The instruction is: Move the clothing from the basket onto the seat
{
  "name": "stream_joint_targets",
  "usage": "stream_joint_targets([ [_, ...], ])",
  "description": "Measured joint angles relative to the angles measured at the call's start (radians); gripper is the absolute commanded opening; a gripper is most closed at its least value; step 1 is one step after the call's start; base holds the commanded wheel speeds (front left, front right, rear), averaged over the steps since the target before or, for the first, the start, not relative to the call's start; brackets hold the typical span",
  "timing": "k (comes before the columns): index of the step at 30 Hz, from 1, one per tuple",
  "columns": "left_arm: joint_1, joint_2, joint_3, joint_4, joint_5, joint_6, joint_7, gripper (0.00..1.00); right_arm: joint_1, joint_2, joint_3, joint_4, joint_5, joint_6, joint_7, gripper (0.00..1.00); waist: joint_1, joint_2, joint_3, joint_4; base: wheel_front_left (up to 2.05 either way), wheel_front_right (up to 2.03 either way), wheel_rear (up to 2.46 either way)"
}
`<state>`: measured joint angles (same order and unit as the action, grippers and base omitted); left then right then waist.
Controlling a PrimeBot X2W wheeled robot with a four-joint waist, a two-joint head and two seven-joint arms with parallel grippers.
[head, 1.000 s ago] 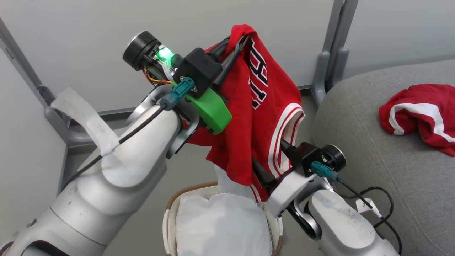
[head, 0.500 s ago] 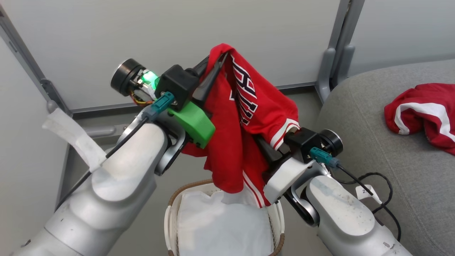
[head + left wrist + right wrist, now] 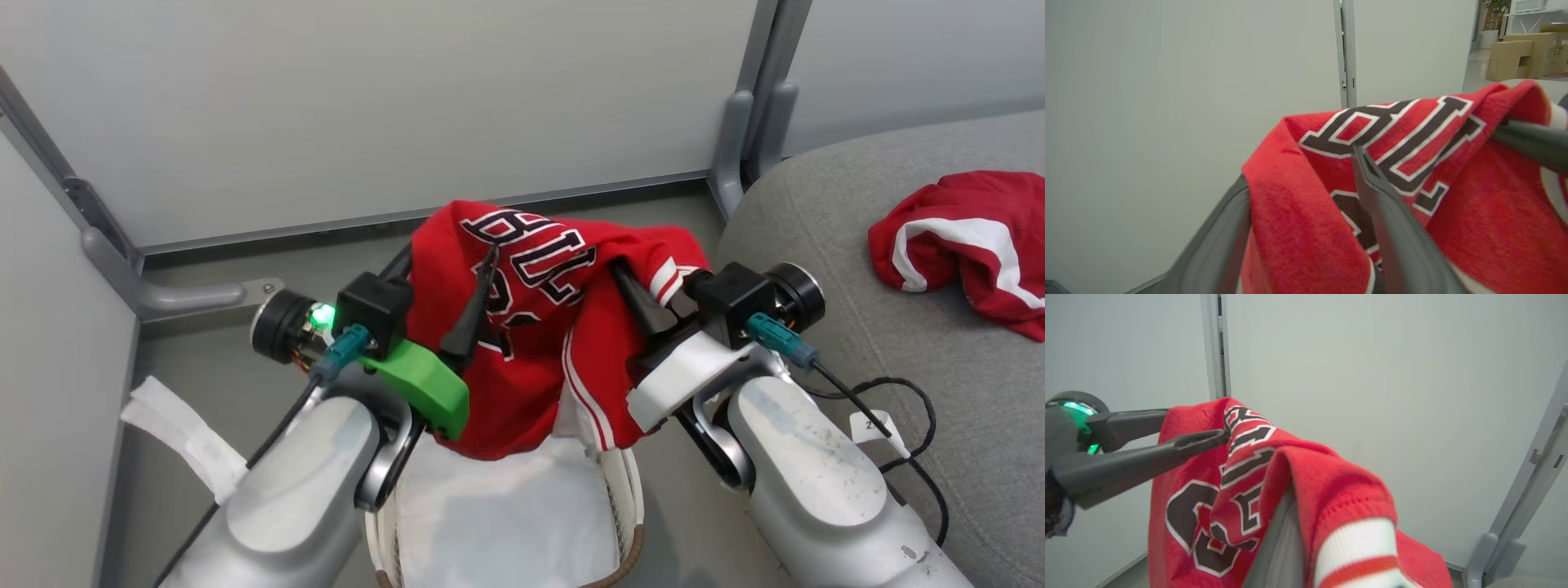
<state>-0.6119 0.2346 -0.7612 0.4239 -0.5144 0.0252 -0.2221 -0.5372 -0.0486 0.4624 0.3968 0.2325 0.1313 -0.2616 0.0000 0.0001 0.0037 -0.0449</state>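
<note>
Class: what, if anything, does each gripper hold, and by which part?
The right gripper is shut on the red jersey near its white-striped trim. The left gripper has open jaws; the jersey only drapes over them.

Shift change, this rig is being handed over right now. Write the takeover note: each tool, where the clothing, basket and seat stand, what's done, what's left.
Left tool: open, fingers spread, red jersey draped over them, not pinched.
Right tool: shut, apparently on the jersey near its striped edge.
Jersey: hanging between both tools above the basket, hem close to the white liner.
Seat: to the robot's right, with one red garment lying on it.
Done: one garment moved.
Left: carry the jersey to the seat, release it, then check the basket for more.
</note>
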Motion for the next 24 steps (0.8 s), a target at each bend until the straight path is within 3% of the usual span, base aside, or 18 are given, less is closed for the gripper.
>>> stream_joint_targets([
  [12,0.149,-0.037,-0.033,-0.001,-0.005,-0.001,-0.035,1.00,0.040,-0.002,-0.165,-0.033,-0.094,0.000,0.000,0.00,0.0000,0.0000,0.021,-0.012,0.00,0.00,0.00],
  [24,0.179,-0.062,-0.043,0.004,0.021,-0.008,-0.039,1.00,0.077,-0.038,-0.275,-0.049,-0.137,0.000,0.000,0.00,0.0000,0.0000,0.042,-0.037,0.00,0.00,0.00],
])
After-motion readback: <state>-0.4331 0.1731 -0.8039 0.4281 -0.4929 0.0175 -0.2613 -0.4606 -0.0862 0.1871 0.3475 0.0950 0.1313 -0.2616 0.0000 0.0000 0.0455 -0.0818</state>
